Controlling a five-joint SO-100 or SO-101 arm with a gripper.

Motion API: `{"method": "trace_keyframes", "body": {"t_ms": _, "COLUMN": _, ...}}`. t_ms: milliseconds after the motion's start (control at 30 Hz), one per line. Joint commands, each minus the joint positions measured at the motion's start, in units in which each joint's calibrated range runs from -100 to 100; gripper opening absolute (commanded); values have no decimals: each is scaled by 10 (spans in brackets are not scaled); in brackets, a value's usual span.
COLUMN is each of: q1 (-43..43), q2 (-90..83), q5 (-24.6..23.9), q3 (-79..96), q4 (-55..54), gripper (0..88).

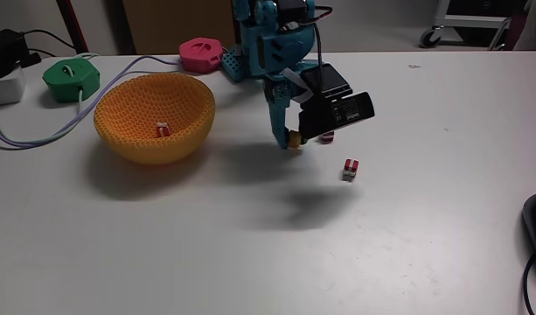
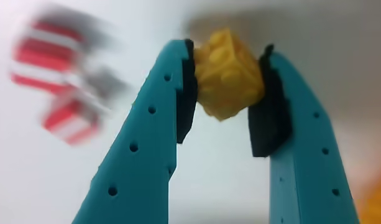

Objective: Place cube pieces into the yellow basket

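Fixed view: teal arm rises from the upper centre of the frame, base at the far edge of the white table. It bends forward and down; a black camera block is on the wrist, right of the fingers. Gripper points down, tips at or just above the tabletop, right of the yellow basket.

Wrist view: gripper fills centre frame, two teal perforated fingers with black pads. Jaws pinched on the yellow-orange cube; each pad touches one side of it. The cube sits tilted between the pads. In the fixed view the same cube shows as a small orange spot at the fingertips.

Containers: basket sits upper left of centre, upright, its opening facing up. One red-and-white cube in the basket rests on the inner wall, low down.

On the table: one striped cube by the gripper, just right of the fingertips, partly hidden under the camera block. One striped cube further right, lower and apart from the gripper. Wrist view, upper left: blurred striped pieces; count unclear.

Upper left of the fixed view: green round device, pink round device, both cabled, behind the basket.
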Motion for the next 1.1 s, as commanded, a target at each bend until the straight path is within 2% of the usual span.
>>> {"method": "trace_keyframes", "body": {"t_ms": 0, "q1": 125, "q2": -79, "q5": 105, "q3": -154, "q4": 151, "gripper": 0}}
{"method": "trace_keyframes", "body": {"t_ms": 100, "q1": 272, "q2": -119, "q5": 192, "q3": -254, "q4": 250, "gripper": 0}}
{"method": "trace_keyframes", "body": {"t_ms": 167, "q1": 372, "q2": -129, "q5": 231, "q3": -297, "q4": 301, "gripper": 0}}
{"method": "trace_keyframes", "body": {"t_ms": 267, "q1": 490, "q2": -129, "q5": 268, "q3": -290, "q4": 333, "gripper": 0}}
{"method": "trace_keyframes", "body": {"t_ms": 333, "q1": 535, "q2": -127, "q5": 281, "q3": -245, "q4": 327, "gripper": 14}}
{"method": "trace_keyframes", "body": {"t_ms": 367, "q1": 547, "q2": -127, "q5": 293, "q3": -233, "q4": 340, "gripper": 138}}
{"method": "trace_keyframes", "body": {"t_ms": 400, "q1": 544, "q2": -130, "q5": 317, "q3": -236, "q4": 363, "gripper": 358}}
{"method": "trace_keyframes", "body": {"t_ms": 433, "q1": 539, "q2": -132, "q5": 329, "q3": -243, "q4": 379, "gripper": 448}}
{"method": "trace_keyframes", "body": {"t_ms": 500, "q1": 538, "q2": -133, "q5": 330, "q3": -234, "q4": 393, "gripper": 489}}
{"method": "trace_keyframes", "body": {"t_ms": 633, "q1": 530, "q2": -133, "q5": 325, "q3": -242, "q4": 415, "gripper": 506}}
{"method": "trace_keyframes", "body": {"t_ms": 733, "q1": 487, "q2": -133, "q5": 302, "q3": -280, "q4": 454, "gripper": 509}}
{"method": "trace_keyframes", "body": {"t_ms": 767, "q1": 455, "q2": -133, "q5": 279, "q3": -291, "q4": 467, "gripper": 494}}
{"method": "trace_keyframes", "body": {"t_ms": 900, "q1": 206, "q2": -131, "q5": 128, "q3": -298, "q4": 443, "gripper": 444}}
{"method": "trace_keyframes", "body": {"t_ms": 1000, "q1": 22, "q2": -129, "q5": 28, "q3": -227, "q4": 360, "gripper": 430}}
{"method": "trace_keyframes", "body": {"t_ms": 1067, "q1": -58, "q2": -129, "q5": -15, "q3": -157, "q4": 277, "gripper": 421}}
